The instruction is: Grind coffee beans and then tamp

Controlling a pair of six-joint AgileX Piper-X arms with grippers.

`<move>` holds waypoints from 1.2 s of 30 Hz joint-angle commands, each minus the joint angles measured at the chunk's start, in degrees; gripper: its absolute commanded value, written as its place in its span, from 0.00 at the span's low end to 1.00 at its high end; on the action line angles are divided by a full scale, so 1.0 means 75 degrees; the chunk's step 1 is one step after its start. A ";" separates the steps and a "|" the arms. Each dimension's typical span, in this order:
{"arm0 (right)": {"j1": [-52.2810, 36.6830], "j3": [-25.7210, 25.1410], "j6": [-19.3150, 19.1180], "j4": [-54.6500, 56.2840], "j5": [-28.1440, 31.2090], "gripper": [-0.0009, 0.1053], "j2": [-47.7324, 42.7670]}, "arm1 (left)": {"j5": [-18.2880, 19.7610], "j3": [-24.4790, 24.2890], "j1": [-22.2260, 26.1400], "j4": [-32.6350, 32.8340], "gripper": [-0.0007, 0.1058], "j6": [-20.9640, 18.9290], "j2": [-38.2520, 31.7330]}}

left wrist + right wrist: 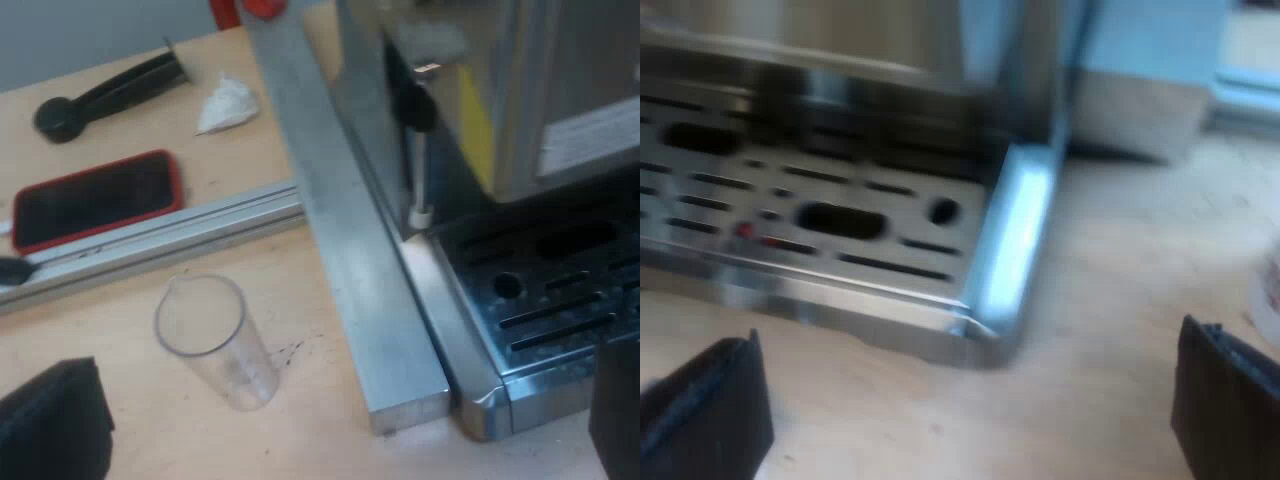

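the espresso machine (520, 100) stands on the desk (100, 345) with its slotted drip tray (840, 220) near both grippers, the measuring glass (215, 340) sits just beside a metal rail (340, 230), and the left gripper (335, 425) and right gripper (970, 420) are spread wide, holding nothing.

We log our left gripper (335, 425): two matte black fingers (55, 420), blocky, with squared corners. Our right gripper (965, 410) carries the same black fingers (705, 415), flat-faced, edges catching a pale sheen.
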 commanded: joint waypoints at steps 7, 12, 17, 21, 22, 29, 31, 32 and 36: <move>-0.3094 -0.0071 -0.0890 0.1003 -0.1530 0.78 -0.0288 | 0.0614 -0.0067 0.0761 0.0069 1.00 -0.0371 0.0024; -0.4603 -0.0071 -0.1636 0.1267 -0.2207 0.78 -0.0568 | 0.0522 -0.0067 0.0820 0.0151 1.00 -0.0439 0.0004; -0.5423 -0.0071 -0.2376 0.1365 -0.2403 0.78 -0.1254 | 0.0524 -0.0053 0.0820 0.0490 1.00 -0.0581 -0.0075; -0.5422 -0.0053 -0.2657 0.1365 -0.2408 0.78 -0.1904 | 0.0524 -0.0036 0.0820 0.0496 1.00 -0.0671 -0.0355; -0.5422 -0.0050 -0.2658 0.1365 -0.2408 0.78 -0.1984 | 0.0524 -0.0036 0.0820 0.0496 1.00 -0.0679 -0.0383; -0.5422 0.0053 -0.2529 0.1605 -0.2408 0.78 -0.3739 | 0.0524 -0.0036 0.0820 0.0496 1.00 -0.0888 -0.2070; -0.5422 0.0128 -0.2370 0.1605 -0.2408 0.78 -0.4087 | 0.0524 -0.0036 0.0820 0.0515 1.00 -0.0888 -0.2445; -0.5422 0.0172 -0.2225 0.1605 -0.2408 0.78 -0.4316 | 0.0524 -0.0036 0.0820 0.0545 1.00 -0.0888 -0.2722; -0.5422 0.0383 -0.1981 0.1634 -0.2408 0.78 -0.5070 | 0.0524 -0.0036 0.0820 0.0699 1.00 -0.0748 -0.3467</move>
